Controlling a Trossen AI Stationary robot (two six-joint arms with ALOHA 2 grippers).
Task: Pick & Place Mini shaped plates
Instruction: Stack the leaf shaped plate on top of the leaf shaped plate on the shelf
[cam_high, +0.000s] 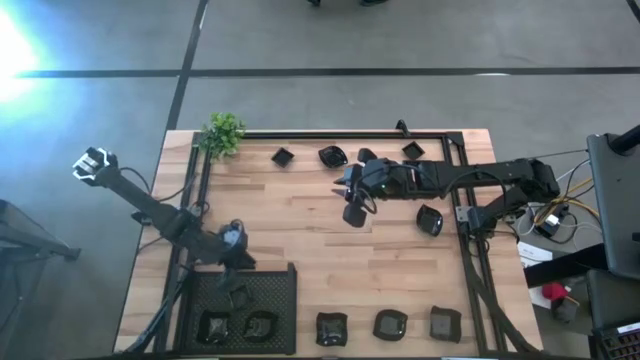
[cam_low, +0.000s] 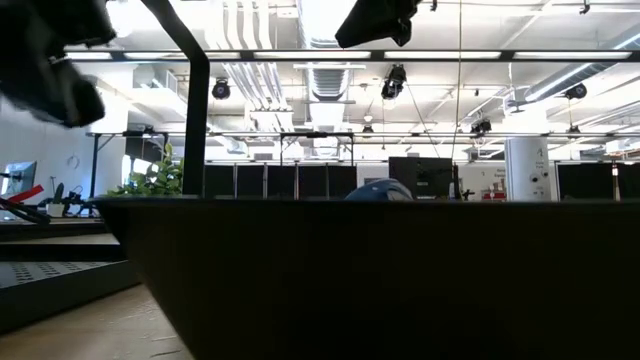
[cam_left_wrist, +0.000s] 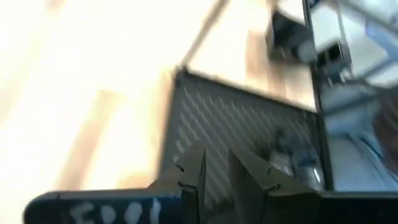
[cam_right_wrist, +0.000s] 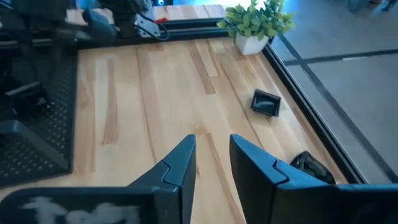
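i see three plates (cam_high: 238, 325) in the tray (cam_high: 285, 290); many wait on the table (cam_high: 300, 240). both my left gripper (cam_high: 238, 262) and right gripper (cam_high: 352, 205) hold nothing, fingers a bit apart.

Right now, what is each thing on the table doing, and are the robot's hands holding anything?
Left gripper: open, empty, over the mesh tray.
Right gripper: open, empty, above the bare wood.
Mesh tray: flat on the table, holding a few mini plates.
Mini plate in tray: lying inside, placed.
Square mini plate: on the wood, not yet picked.
Row of three mini plates: on the wood, waiting.
Plant: upright at the corner.
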